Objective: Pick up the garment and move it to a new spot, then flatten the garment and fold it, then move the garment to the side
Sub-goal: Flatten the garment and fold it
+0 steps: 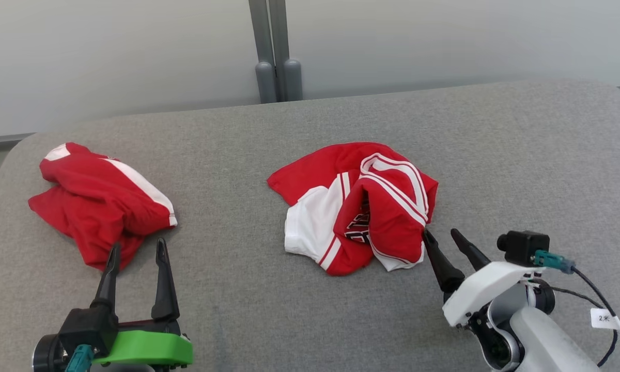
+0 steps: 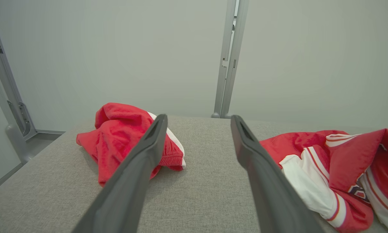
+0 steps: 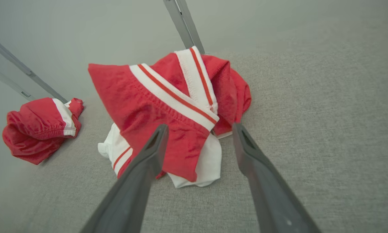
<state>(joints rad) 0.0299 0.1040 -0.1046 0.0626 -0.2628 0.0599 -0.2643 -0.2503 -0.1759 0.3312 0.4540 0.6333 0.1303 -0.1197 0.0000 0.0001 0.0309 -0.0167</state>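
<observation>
Pickup step: your left gripper (image 1: 137,244) and right gripper (image 1: 440,232) gape empty; lower the right onto the jersey (image 1: 387,206) mid-way along the bench (image 1: 237,289), then pinch.

Grey table covering (image 1: 268,320) is seen as coarse woven cloth, matt. Crumpled red-and-white jersey (image 1: 361,206) and bunched red shorts (image 1: 98,201) are shown in thin cloth w/ slight sheen. Long dark fingers (image 2: 139,168) of left gripper (image 1: 137,245) & right gripper (image 1: 440,232) are seen as smooth matt plastic.
</observation>
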